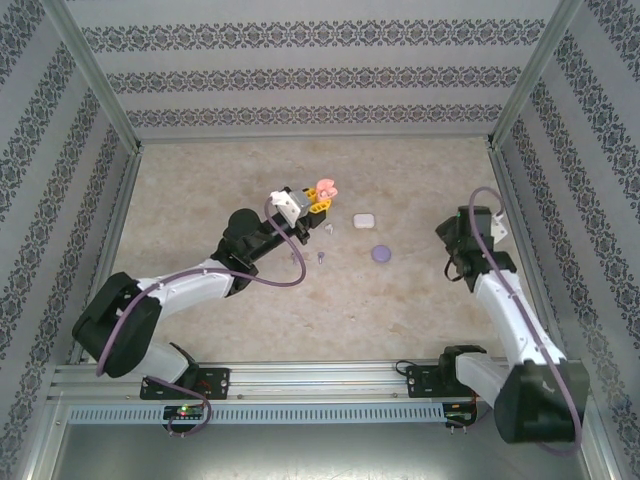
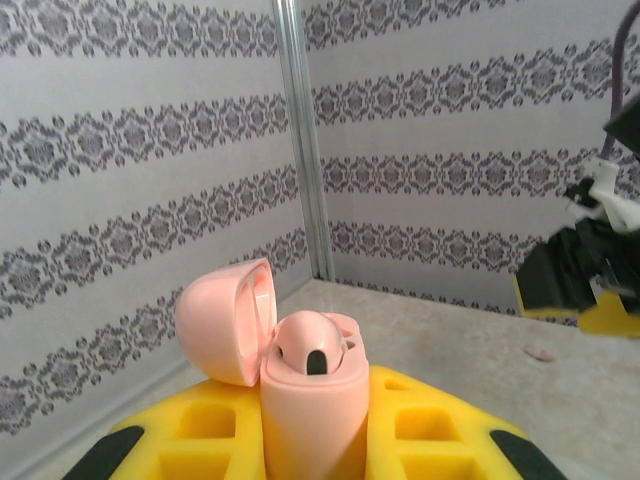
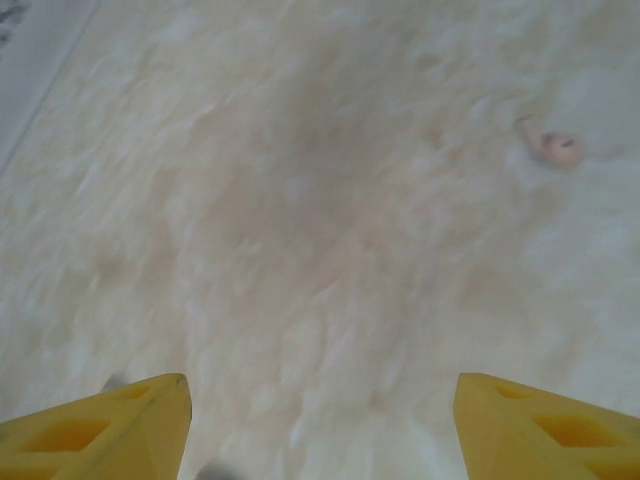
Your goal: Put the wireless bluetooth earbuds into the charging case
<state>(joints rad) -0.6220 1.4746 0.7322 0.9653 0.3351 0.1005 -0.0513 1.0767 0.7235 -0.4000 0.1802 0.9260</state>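
Mottled beige stone-look table (image 1: 200,180) fills the floor of a booth whose walls (image 1: 300,75) carry grey damask bands, with a bare metal post (image 2: 300,140) standing in the far corner.

The pink charging case (image 2: 312,400) is a smooth, matte, pebble-shaped shell. It stands upright with its rounded lid flipped open to the left on its hinge. A rounded pink form with a dark slit sits in its mouth; whether that is a seated earbud cannot be told. The left gripper (image 1: 320,198) is clamped on the case's lower body, its blocky yellow fingers (image 2: 200,440) pressing both sides.

The left arm reaches long and high toward the middle of the table, a purple cable (image 1: 285,275) looping under it. The right arm is folded up near the right wall. The right gripper (image 3: 320,420) points down at bare table, its yellow fingertips spread wide with nothing between them.

A pink earbud (image 3: 550,147), tiny and stemmed, lies on the table ahead of the right gripper. A white case (image 1: 363,219), a rounded rectangle, and a purple case (image 1: 381,254), a flat disc, both closed, lie apart right of the held case. Two more earbuds (image 1: 320,258) lie just beside the left gripper, one white and one purple
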